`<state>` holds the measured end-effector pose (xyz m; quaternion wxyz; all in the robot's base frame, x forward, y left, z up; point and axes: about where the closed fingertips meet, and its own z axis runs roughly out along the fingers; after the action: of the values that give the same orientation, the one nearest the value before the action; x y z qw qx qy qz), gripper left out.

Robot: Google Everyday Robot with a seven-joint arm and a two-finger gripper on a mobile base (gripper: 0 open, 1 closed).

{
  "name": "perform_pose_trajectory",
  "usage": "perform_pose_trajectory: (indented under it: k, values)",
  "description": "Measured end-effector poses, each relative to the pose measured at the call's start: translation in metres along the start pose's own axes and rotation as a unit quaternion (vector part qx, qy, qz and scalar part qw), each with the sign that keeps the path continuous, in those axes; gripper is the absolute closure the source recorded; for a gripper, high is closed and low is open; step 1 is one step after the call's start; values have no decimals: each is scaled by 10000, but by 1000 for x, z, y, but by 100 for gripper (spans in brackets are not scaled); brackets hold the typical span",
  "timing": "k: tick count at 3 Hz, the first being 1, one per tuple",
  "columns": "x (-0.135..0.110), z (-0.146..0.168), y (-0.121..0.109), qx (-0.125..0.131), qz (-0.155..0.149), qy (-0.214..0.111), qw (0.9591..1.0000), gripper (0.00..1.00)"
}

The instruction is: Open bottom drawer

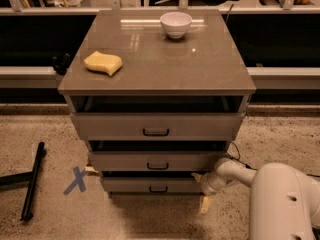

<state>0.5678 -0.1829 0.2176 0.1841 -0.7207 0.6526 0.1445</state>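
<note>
The bottom drawer [130, 185] is the lowest, narrowest grey-beige front of the cabinet, with a small black pull [158, 189] at its centre. It stands out a little from the cabinet, with a dark gap above it. My gripper [204, 182] is at the end of the white arm [235, 172] that comes in from the lower right. It sits at the right end of the bottom drawer's front, close to or touching it. The pull is well to its left.
The mid-sized drawer [158, 160] and the widest top drawer [156, 126] also stand slightly out. A white bowl [176, 24] and a yellow sponge [103, 63] lie on the cabinet top. A blue tape X [76, 180] and a black bar [32, 181] are on the floor at left.
</note>
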Motion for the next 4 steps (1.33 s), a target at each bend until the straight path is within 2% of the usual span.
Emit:
perform_pose_trajectory:
  k: [1, 2, 3, 4]
  values:
    - [2, 17, -13, -6, 45, 5, 10000, 0]
    - [10, 38, -11, -202, 145, 72, 9997, 18]
    - [19, 40, 0, -307, 215, 102, 9992, 41]
    - [18, 37, 1, -315, 220, 103, 9992, 64]
